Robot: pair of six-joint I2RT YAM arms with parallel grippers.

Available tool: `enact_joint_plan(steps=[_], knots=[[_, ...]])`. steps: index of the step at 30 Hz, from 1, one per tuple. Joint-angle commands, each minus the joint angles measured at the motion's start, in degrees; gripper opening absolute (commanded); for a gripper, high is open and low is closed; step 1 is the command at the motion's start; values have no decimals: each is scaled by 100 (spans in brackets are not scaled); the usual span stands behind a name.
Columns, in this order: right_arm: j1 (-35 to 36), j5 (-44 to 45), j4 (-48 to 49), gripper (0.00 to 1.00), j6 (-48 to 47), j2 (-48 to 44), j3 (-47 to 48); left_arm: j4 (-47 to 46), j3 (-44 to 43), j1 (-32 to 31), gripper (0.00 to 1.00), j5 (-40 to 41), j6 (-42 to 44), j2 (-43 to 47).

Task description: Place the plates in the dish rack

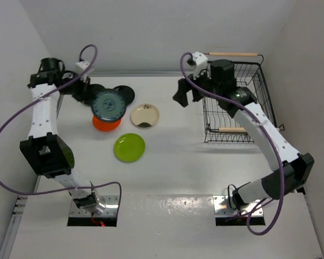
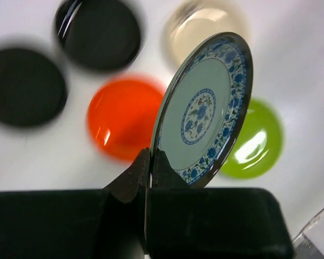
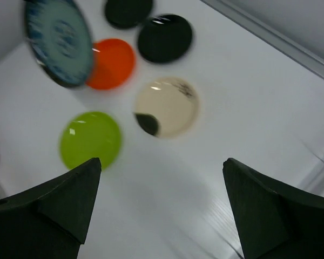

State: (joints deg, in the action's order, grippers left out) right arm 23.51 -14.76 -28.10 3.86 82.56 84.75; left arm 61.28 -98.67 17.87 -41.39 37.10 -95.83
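Observation:
My left gripper [image 1: 89, 96] [image 2: 150, 162] is shut on the rim of the blue-grey patterned plate [image 1: 108, 105] [image 2: 205, 113] and holds it on edge above the orange-red plate [image 1: 106, 124] [image 2: 124, 116]. Two black plates [image 1: 124, 94] [image 2: 100, 32] [image 2: 24, 86] lie behind it. The cream plate [image 1: 144, 115] [image 3: 167, 105] and lime green plate [image 1: 129, 147] [image 3: 90, 139] lie flat on the table. My right gripper [image 1: 186, 96] [image 3: 161, 162] is open and empty, left of the black wire dish rack [image 1: 254, 89]. No brown-gold plates show.
The rack has two wooden rod handles, one at the back [image 1: 232, 54] and one at the front [image 1: 232, 129]. White walls close in the table at the back and sides. Purple cables loop beside both arms.

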Motion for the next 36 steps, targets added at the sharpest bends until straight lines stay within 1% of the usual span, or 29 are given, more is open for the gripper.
enact_joint_plan(steps=[1,2,3,6,8,10,12,13,15,16,18,19,20,21,22,23,24,25,26,27,28,29,30,32,33,34,35,36], knots=[[652,-1169,1499,93,1020,426,145,-185,-292,-766,0,-1089,-457,319],[751,-1178,1570,93,1099,749,225,-264,-432,-906,0,-1204,-597,319],[813,-1187,1614,93,1204,909,296,-265,-520,-1178,0,-1283,-755,250],[1138,-1187,1764,93,1486,1384,560,-265,-644,-1461,0,-1407,-819,188],[1252,-1055,1825,90,1600,1595,604,-265,-644,-1541,0,-1564,-871,188],[1262,-985,1991,83,1697,1683,508,-265,-644,-1541,0,-1723,-871,188],[1288,-976,2062,66,1793,1789,420,-204,-583,-1541,0,-2013,-871,240],[1297,-976,2228,43,1942,1807,402,-204,-583,-1541,0,-2075,-871,240],[1297,-993,2378,18,2031,1790,323,-204,-583,-1593,0,-2075,-871,240],[1288,-967,2475,0,2153,1772,288,-204,-583,-1593,0,-1875,-924,240],[1262,-644,2659,0,2250,1545,61,-343,-583,-1593,1,-1593,-1108,240],[1209,-555,2765,0,2277,1465,-10,-397,-583,-1593,11,-1400,-1317,240],[1122,-275,2757,0,2295,1299,-116,-475,-583,-1593,43,-903,-1459,240],[1060,41,2592,0,2217,1149,-134,-685,-531,-1593,59,-584,-1791,240],[1016,453,2285,0,2155,1052,-65,-792,-530,-1593,82,-233,-1951,240],[981,683,2082,0,1980,921,-12,-897,-530,-1541,92,562,-2118,240],[832,1460,1854,0,1874,798,311,-1116,-469,-1541,99,1005,-2293,240],[787,1798,1625,0,1777,718,445,-1214,-469,-1401,99,1419,-2591,240],[700,2054,831,0,1420,682,568,-1284,-469,-1322,99,2145,-2716,240],[368,2674,554,0,1294,647,978,-1337,-469,-1243,99,2465,-2830,171],[243,2820,29,0,1232,647,1112,-1390,-469,-1155,99,2738,-2892,92],[-115,2934,-507,0,1118,629,1218,-1390,-469,-1015,99,2976,-2971,91],[-423,3266,-991,0,1048,699,1524,-1390,-469,-944,99,3266,-2972,13],[-819,4188,-1625,0,697,787,1745,-1390,-311,-821,99,3321,-2972,-40],[-935,4340,-2081,0,608,901,1834,-1390,-232,-742,99,3321,-2972,-41],[-1336,4542,-2277,0,573,1102,1991,-1390,-66,-741,99,3252,-2972,-41],[-1427,4657,-2471,0,555,1321,2132,-1451,5,-741,99,3251,-2972,-41],[-1541,4728,-2942,0,485,1419,2177,-1452,58,-741,99,3173,-2972,-41]])
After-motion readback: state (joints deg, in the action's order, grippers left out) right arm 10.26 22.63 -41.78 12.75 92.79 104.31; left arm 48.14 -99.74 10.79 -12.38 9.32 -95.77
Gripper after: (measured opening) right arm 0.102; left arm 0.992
